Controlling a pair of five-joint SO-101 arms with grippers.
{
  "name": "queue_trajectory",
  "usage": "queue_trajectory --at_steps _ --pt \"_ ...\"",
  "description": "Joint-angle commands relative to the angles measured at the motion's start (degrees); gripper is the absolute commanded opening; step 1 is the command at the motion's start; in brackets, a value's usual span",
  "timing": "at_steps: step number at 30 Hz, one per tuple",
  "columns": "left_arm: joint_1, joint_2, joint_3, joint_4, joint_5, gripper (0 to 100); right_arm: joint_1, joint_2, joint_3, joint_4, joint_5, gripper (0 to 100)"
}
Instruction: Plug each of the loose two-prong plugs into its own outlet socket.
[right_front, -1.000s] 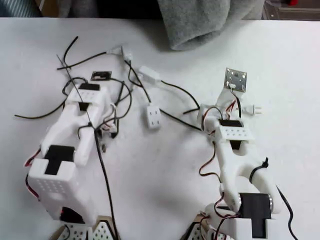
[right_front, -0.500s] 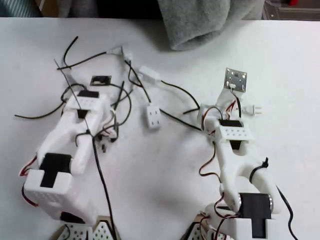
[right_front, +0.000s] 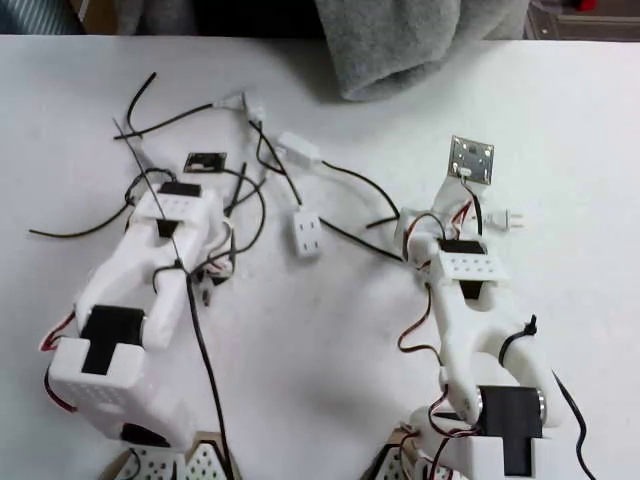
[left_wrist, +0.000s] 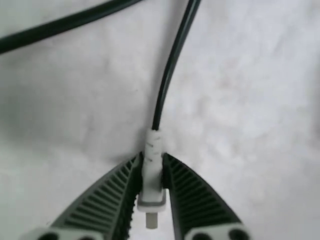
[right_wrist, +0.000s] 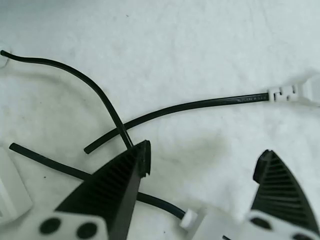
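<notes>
Two arms lie low and side by side over the white table (right_front: 560, 120), the left arm (right_front: 150, 270) well apart from the right arm (right_front: 470, 290); black cords (right_wrist: 200, 104) stray over the table around both. The left gripper (left_wrist: 151, 162) is closed tight on a white plug (left_wrist: 151, 150); its ribbed fingers (left_wrist: 112, 197) pinch the plug body from both sides, the plug's black cord runs straight out ahead over the table, and a prong end shows between the fingers behind the grip. The right gripper (right_wrist: 206, 155) is spread wide and holds nothing; cords cross the table below it, one passing under a fingertip; a white cord end (right_wrist: 295, 92) lies near, apart from the jaws. In the high view a white socket (right_front: 308, 233) with dark slots lies flat between the two arms, a cord leading off it toward the right arm; a loose plug (right_front: 512, 220) lies just beside the right arm on its outer side, prongs pointing away from it; a grey cloth (right_front: 400, 50) is bunched at the table's far edge.
</notes>
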Motion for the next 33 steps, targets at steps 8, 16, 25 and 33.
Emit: queue_trajectory --at_steps 8,16,25,33 --pt "6.5 -5.0 -13.3 5.5 2.1 2 -0.4 -2.2 -0.4 -0.9 0.6 32.7" --pt "9.0 -20.1 -15.7 5.7 17.5 2 -0.4 -2.2 -0.4 -0.9 0.6 32.7" --pt "11.1 -31.7 -10.0 1.9 30.3 2 -0.4 -2.2 -0.4 -0.9 0.6 32.7" --pt "22.2 -44.5 4.5 -13.1 33.3 2 -0.4 -2.2 -0.4 -0.9 0.6 32.7"
